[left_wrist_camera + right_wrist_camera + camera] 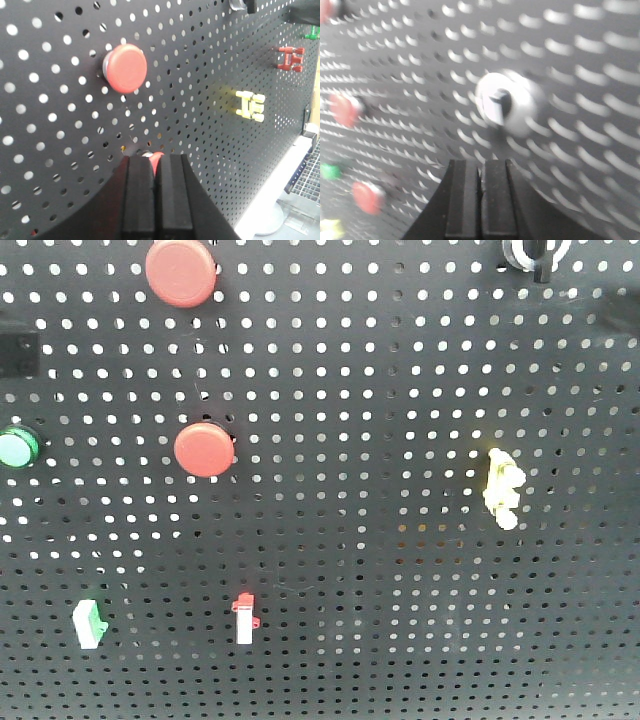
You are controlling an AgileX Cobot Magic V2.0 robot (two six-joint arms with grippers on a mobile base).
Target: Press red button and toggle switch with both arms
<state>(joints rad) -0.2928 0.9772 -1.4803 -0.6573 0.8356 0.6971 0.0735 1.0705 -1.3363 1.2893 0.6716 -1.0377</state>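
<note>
The red button (180,272), large and plain-rimmed, sits high on the black pegboard (400,640). In the left wrist view it (125,68) lies above and left of my left gripper (156,165), which is shut, empty and apart from it. The toggle switch (535,252), a black lever in a silver ring, is cut by the top edge of the front view. In the blurred right wrist view it (502,102) is just above my right gripper (481,164), which is shut, empty and not touching it. Both grippers show in part at the side edges of the front view.
A smaller red button with a tab (205,449) peeks past my left fingertips (157,156). A green button (17,446), a yellow knobbly piece (503,487) and white rockers with a green tip (88,624) and a red tip (244,618) are also on the board.
</note>
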